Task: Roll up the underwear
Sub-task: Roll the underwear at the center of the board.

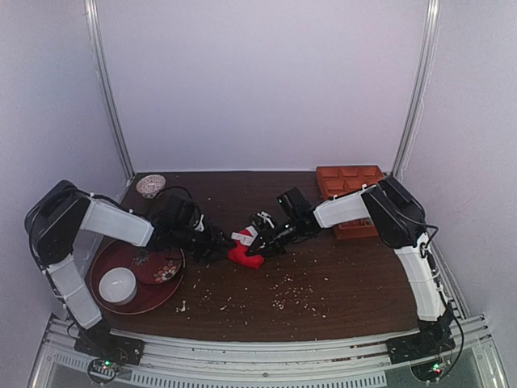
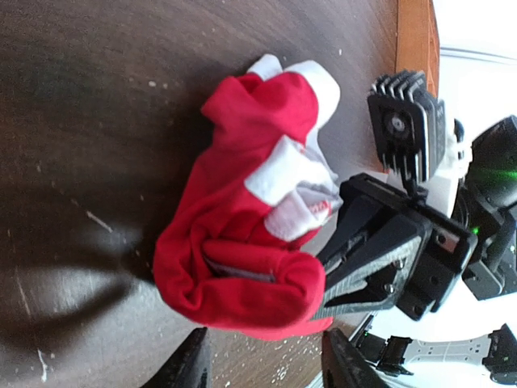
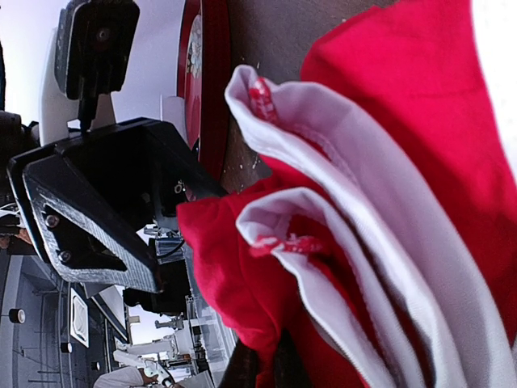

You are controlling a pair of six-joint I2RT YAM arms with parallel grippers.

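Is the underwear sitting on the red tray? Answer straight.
No, the underwear lies on the bare dark wooden table, off to the right of the red tray.

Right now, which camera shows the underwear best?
Left wrist: nearly the whole crumpled underwear is in frame, red with white trim. Right wrist is too close, showing only folds. Top shows just a small red lump.

We are looking at a robot lab booth. Plain white panels on metal posts close in the dark wooden surface beyond the left pincer. Behind that pincer, an aluminium rail carries both arm bases.
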